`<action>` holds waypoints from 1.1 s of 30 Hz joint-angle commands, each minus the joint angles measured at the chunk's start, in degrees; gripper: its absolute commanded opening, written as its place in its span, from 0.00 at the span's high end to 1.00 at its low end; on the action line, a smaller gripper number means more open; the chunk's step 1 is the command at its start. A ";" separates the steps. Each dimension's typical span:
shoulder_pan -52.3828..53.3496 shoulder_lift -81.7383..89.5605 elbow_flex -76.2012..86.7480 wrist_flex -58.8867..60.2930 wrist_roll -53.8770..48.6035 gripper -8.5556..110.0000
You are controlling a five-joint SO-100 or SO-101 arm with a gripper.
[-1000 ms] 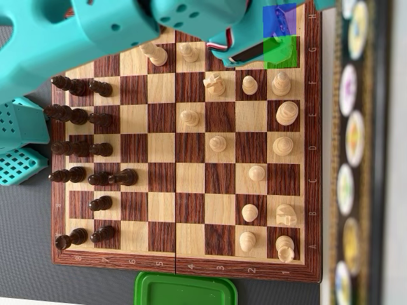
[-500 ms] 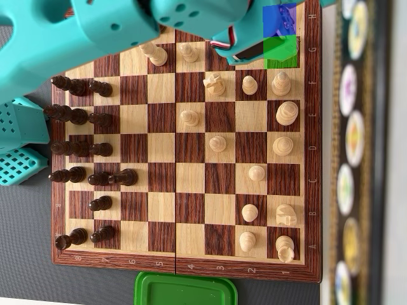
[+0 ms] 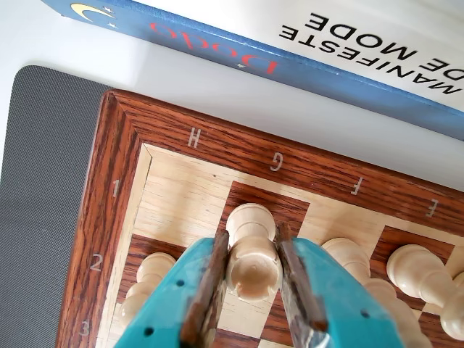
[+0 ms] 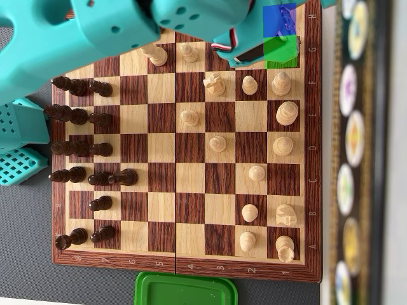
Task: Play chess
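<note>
End effector (image 3: 254, 279) clamped on a pale chess piece (image 3: 251, 254), teal fingers (image 3: 177, 297) with dark pads pressed against both its flanks in the wrist view. Piece upright, at the G file near rank one or two, with exact square hard to tell. Flanked there by a pale pawn (image 3: 148, 279) toward the H side and further pale pieces (image 3: 417, 272) toward F and E. Seen from the wrist: border letters H, G, F, E and numerals 1, 2, 3 on the chessboard (image 3: 109, 210), a blue book spine (image 3: 239, 61) beyond the board's edge, grey mat (image 3: 43, 188) on the white tabletop (image 3: 217, 90).

From overhead, grip itself hidden beneath the teal arm (image 4: 102, 25) reaching over the board's upper edge near the G–H corner. Shown only there: whole chessboard (image 4: 184, 159), dark pieces (image 4: 79, 117) massed along the left ranks, pale ones (image 4: 283, 146) scattered on the right half, a green lid (image 4: 184, 289) just below the board, a dark strip with round discs (image 4: 353, 127) at right.
</note>
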 commanded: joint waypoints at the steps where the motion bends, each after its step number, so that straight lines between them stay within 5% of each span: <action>1: 0.53 1.85 -0.44 -0.18 -0.26 0.86; 33: 0.44 1.67 -0.44 -0.18 -0.26 0.80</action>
